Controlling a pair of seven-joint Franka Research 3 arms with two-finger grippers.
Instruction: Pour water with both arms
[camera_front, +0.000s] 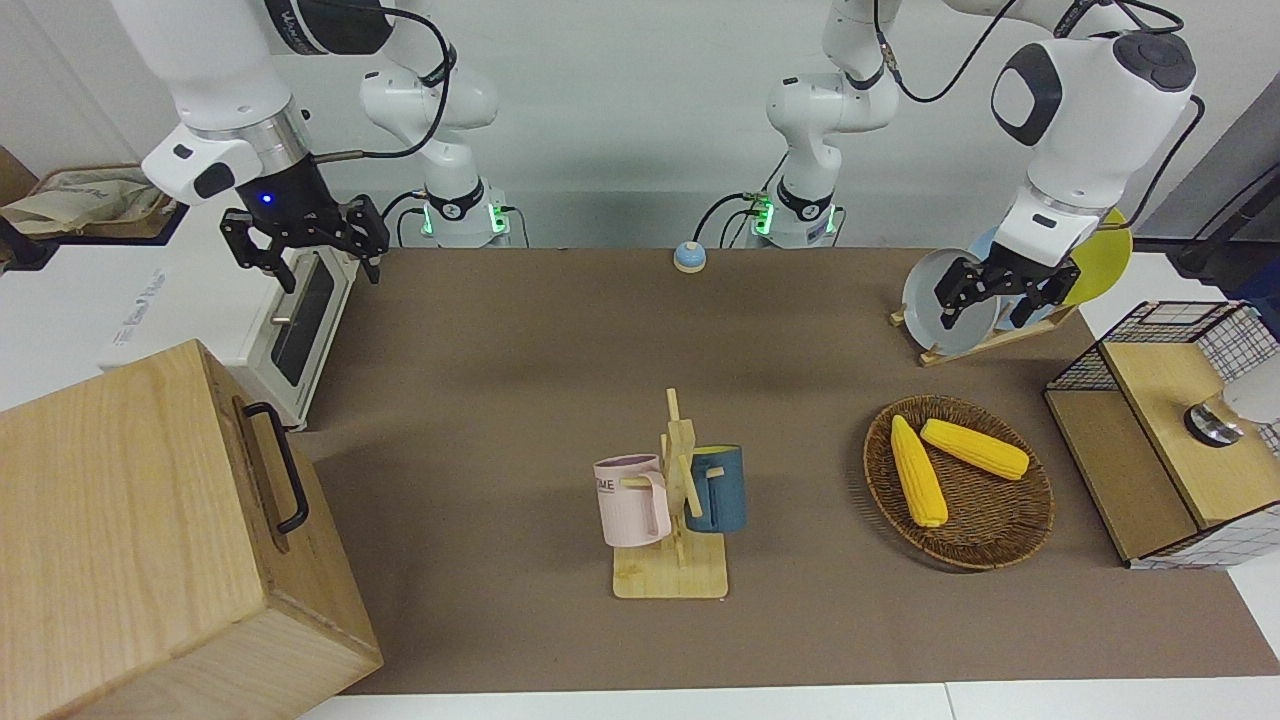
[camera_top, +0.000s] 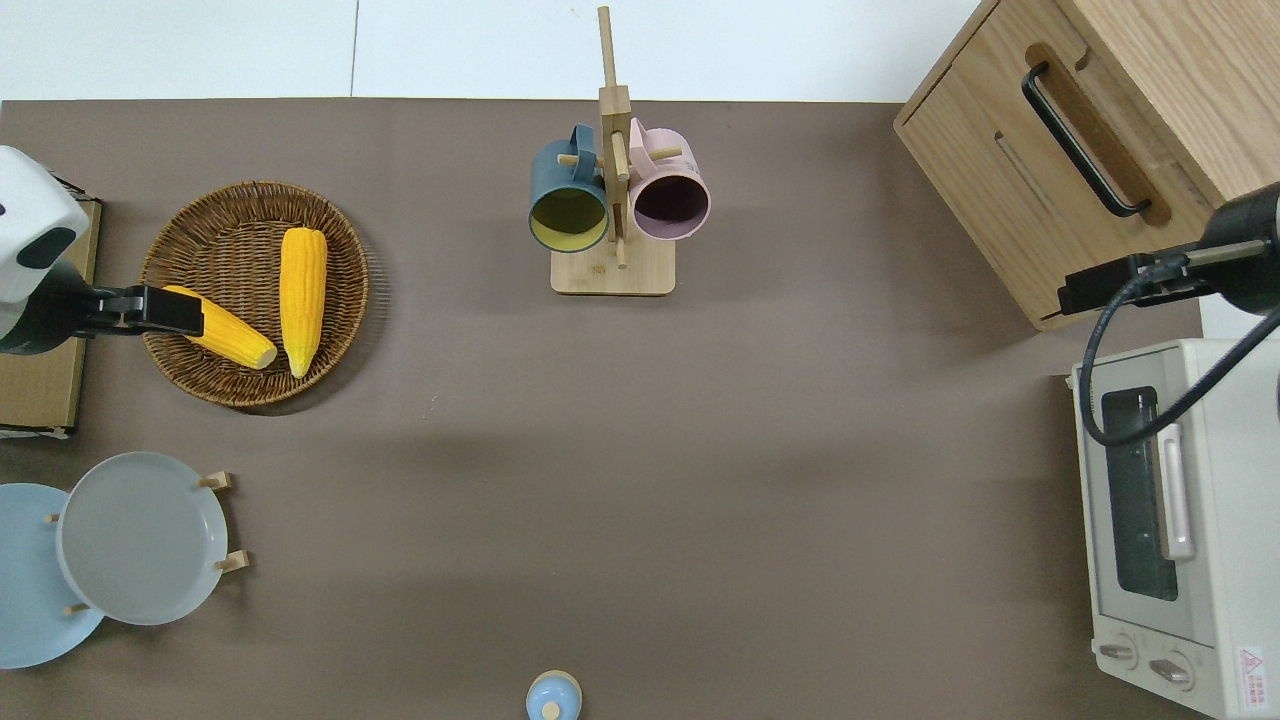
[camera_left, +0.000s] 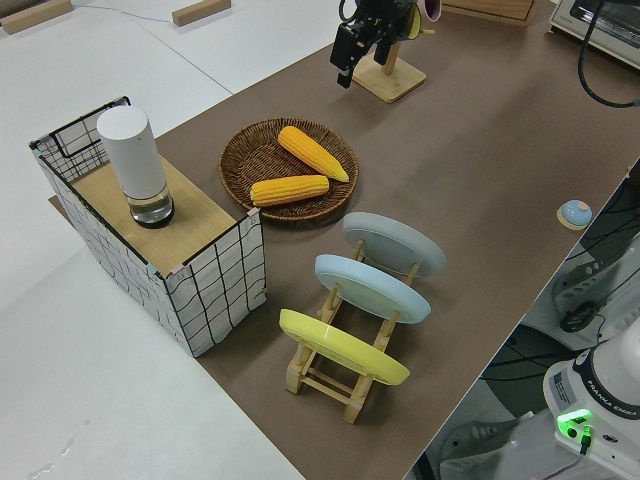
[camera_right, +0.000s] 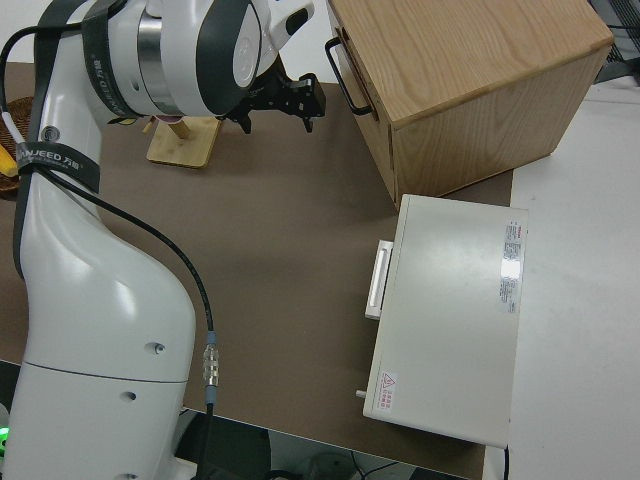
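No water shows in any view. Both arms are raised and parked. My right gripper (camera_front: 305, 258) (camera_right: 277, 122) hangs open and empty at the right arm's end of the table. My left gripper (camera_front: 988, 305) (camera_left: 362, 68) also hangs open with nothing in it. A pink mug (camera_front: 632, 500) (camera_top: 668, 195) and a dark blue mug (camera_front: 718, 488) (camera_top: 568, 205) hang on a wooden rack (camera_front: 672, 578) at the table's middle, toward the edge farthest from the robots. A white cylinder (camera_left: 133, 160) stands upright on a wire-sided wooden box (camera_left: 215, 270) at the left arm's end.
A wicker basket (camera_top: 200, 225) holds two corn cobs (camera_top: 300, 300). A plate stand (camera_left: 345, 375) carries grey, blue and yellow plates. A toaster oven (camera_top: 1180, 520) and a big wooden box (camera_top: 1060, 150) fill the right arm's end. A small blue knob (camera_front: 689, 257) sits between the arm bases.
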